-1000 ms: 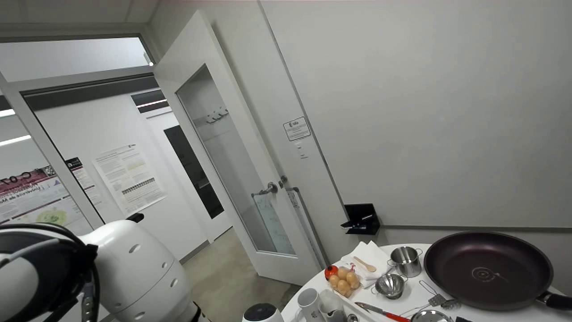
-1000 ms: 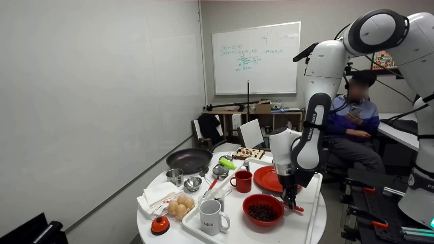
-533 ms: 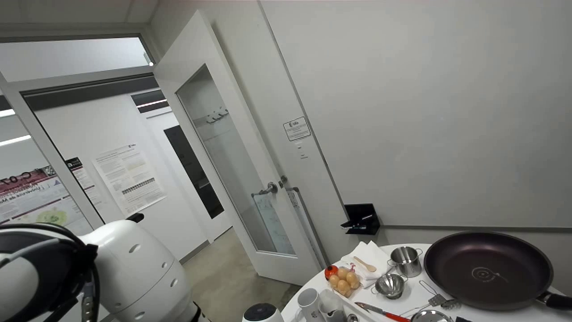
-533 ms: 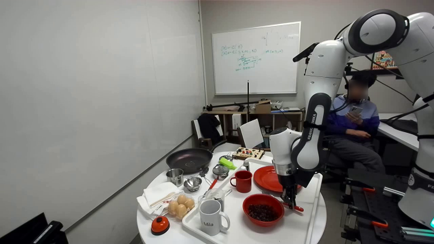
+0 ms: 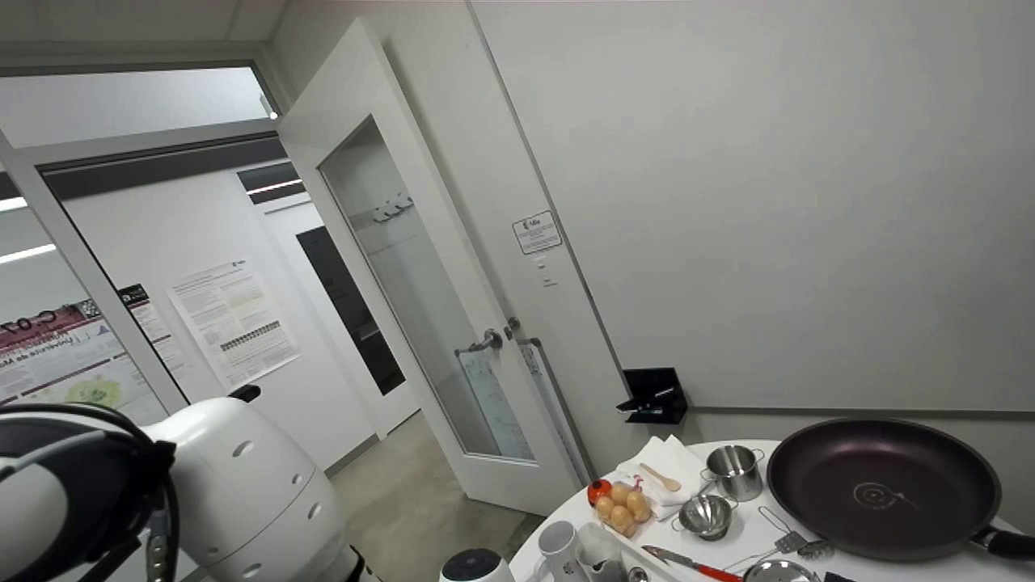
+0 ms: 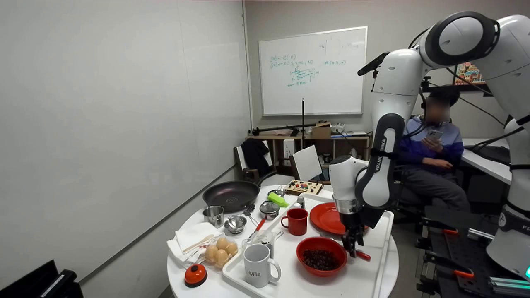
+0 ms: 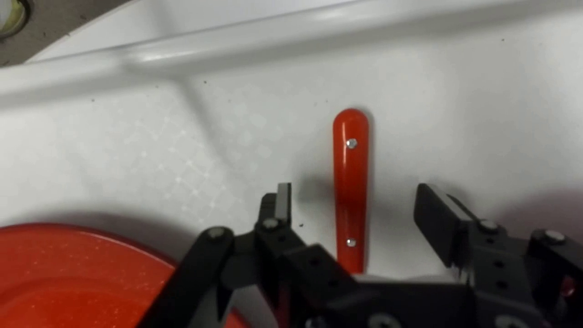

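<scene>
Gripper [image 7: 353,214], wrist view: fingers [image 7: 435,223] well apart, one each side of a red handle [image 7: 350,182], gap both sides, nothing gripped.
Red handle, wrist view: on the white tray [image 7: 455,114], two rivets showing, rounded end toward a tray edge; rest of the tool hidden by the gripper.
Red plate [image 7: 68,269], wrist view: on the tray, partly in frame, near one finger.
Gripper, in an exterior view: low over the tray near its right edge, just beside the red bowl [image 6: 321,243]; red handle pokes out past the fingers toward that edge.
Red bowl, in an exterior view: on the tray, small dark bits [image 6: 320,260] inside.
Mugs, in an exterior view: red mug [image 6: 296,222] near the tray's left edge, grey mug [image 6: 257,265] at the tray corner by the eggs [image 6: 220,253], which sit on the table [image 6: 219,287].
Frying pan [image 5: 881,493], in an exterior view: by the table's wall-side edge, metal pot [image 5: 734,473] beside it.
</scene>
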Robot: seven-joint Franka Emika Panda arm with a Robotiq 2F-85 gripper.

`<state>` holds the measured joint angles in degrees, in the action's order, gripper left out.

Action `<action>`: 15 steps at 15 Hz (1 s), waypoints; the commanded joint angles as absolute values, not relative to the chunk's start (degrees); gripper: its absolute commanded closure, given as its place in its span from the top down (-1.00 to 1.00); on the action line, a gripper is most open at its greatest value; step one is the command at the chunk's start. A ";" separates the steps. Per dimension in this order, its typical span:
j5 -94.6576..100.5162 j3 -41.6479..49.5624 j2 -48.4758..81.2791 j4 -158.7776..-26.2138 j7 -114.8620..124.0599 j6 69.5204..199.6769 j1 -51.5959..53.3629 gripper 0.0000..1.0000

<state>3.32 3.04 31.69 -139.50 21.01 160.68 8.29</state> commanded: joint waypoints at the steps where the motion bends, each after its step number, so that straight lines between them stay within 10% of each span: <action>1: 2.89 5.59 28.56 -141.95 21.78 160.22 11.72 1.00; 15: 12.38 5.95 12.81 -144.80 22.20 147.02 15.45 1.00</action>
<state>9.15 7.49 16.58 -145.22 22.52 151.10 15.98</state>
